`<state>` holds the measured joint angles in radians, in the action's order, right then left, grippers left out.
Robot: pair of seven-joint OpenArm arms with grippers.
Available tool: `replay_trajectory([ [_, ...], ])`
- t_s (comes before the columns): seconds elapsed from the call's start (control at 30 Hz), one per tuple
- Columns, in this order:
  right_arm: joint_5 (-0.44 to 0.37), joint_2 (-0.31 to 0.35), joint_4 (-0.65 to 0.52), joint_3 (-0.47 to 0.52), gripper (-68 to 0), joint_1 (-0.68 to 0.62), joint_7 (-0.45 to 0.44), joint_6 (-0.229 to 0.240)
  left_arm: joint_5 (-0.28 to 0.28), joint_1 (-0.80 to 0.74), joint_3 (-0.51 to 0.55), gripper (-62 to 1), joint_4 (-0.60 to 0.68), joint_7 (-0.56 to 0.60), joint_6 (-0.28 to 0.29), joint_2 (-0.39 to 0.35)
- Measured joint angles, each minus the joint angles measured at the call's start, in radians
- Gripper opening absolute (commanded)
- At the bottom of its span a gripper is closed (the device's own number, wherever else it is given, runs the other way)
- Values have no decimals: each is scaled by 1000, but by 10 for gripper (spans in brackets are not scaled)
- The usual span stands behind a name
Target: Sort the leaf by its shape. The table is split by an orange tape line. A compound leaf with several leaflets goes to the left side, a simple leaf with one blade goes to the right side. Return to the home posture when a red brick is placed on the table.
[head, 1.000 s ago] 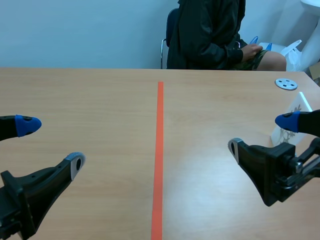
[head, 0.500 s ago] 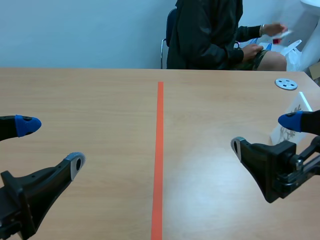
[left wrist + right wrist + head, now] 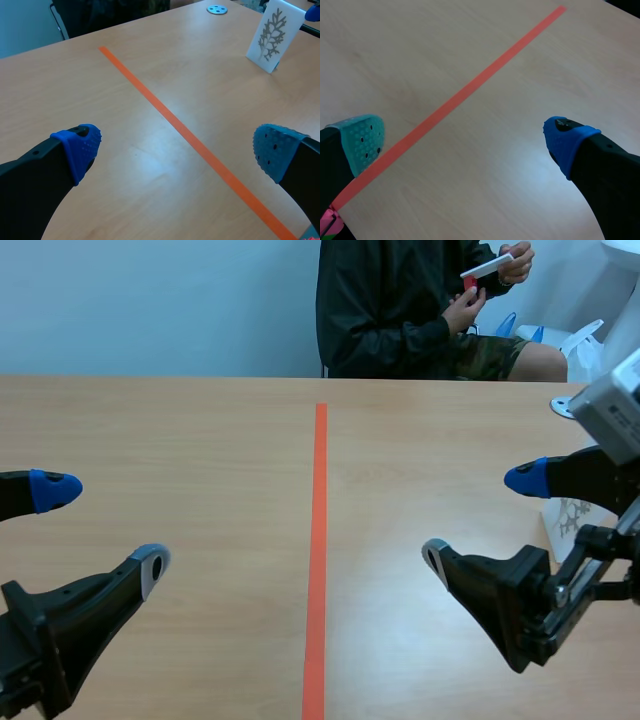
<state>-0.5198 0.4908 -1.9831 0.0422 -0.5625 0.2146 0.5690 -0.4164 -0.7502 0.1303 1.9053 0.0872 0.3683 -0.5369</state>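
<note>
A white card (image 3: 272, 35) printed with a finely divided, many-lobed leaf stands upright on the right half of the table. In the scene view the leaf card (image 3: 572, 518) is partly hidden behind my right gripper (image 3: 480, 517), which hovers open and empty beside it. In its own view the right gripper (image 3: 465, 142) looks down on bare wood with the orange tape line (image 3: 455, 102) running between its fingers. My left gripper (image 3: 100, 528) is open and empty, low over the left half. Across the table a person holds a small red thing (image 3: 470, 283) and a white card (image 3: 490, 267).
The orange tape line (image 3: 318, 540) splits the wooden table down the middle. A grey disc (image 3: 216, 9) with holes lies at the far right, beyond the leaf card. The seated person (image 3: 400, 310) is at the far edge.
My right gripper has shifted left toward the tape line and now covers part of the leaf card. The person has raised both hands with a white card and a red thing. The left arm stayed put.
</note>
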Motion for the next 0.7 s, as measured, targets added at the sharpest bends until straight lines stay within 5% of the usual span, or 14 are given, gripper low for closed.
replay_trajectory([
  [0.2,7,0,0,-27,4,5,-4,-53,0,0,0,14,0,0,0,0],
  [0.7,26,0,0,-27,4,5,-4,-98,0,0,0,14,0,0,0,0],
])
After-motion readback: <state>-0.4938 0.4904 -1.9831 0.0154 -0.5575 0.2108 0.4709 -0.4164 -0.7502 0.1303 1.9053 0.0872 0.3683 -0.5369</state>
